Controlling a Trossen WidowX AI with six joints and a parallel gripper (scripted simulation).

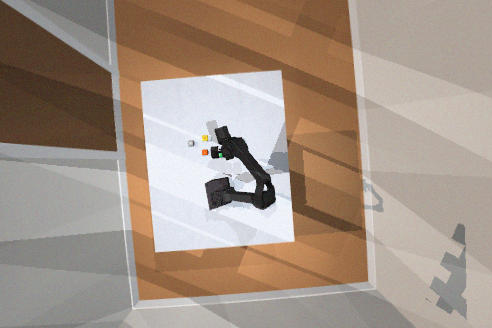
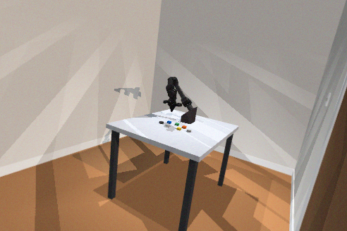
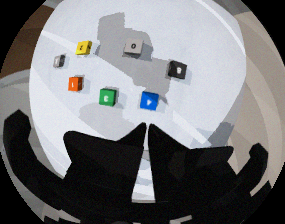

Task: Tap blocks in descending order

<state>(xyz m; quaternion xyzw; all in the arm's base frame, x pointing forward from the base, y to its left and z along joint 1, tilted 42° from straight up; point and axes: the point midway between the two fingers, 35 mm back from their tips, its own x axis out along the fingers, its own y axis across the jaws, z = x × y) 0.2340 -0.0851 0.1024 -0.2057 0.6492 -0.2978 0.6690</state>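
My gripper [image 2: 171, 110] [image 3: 146, 127] is shut and empty, raised above the table. In the wrist view its tips show just below the blue block [image 3: 149, 100] [image 2: 169, 122], digit 4. Left of it are the green block [image 3: 107, 97] [image 2: 177, 124], digit 3, and the orange block [image 3: 75, 84] [image 1: 204, 152], digit 1. Farther up are the yellow block [image 3: 83, 47] [image 1: 205, 138], apparently 2, and a light grey block [image 3: 133, 46], digit 0. The black block [image 3: 177, 70] [image 2: 161, 122] and small grey block [image 3: 59, 61] [image 1: 191, 143] have unclear digits.
The blocks stand apart on the white table [image 1: 174, 110] [image 2: 140, 134]. The arm's dark base [image 1: 217, 194] [image 2: 189, 116] stands behind them in the exterior view. Arm shadows and light stripes cross the table top. The arm covers some blocks in the top view.
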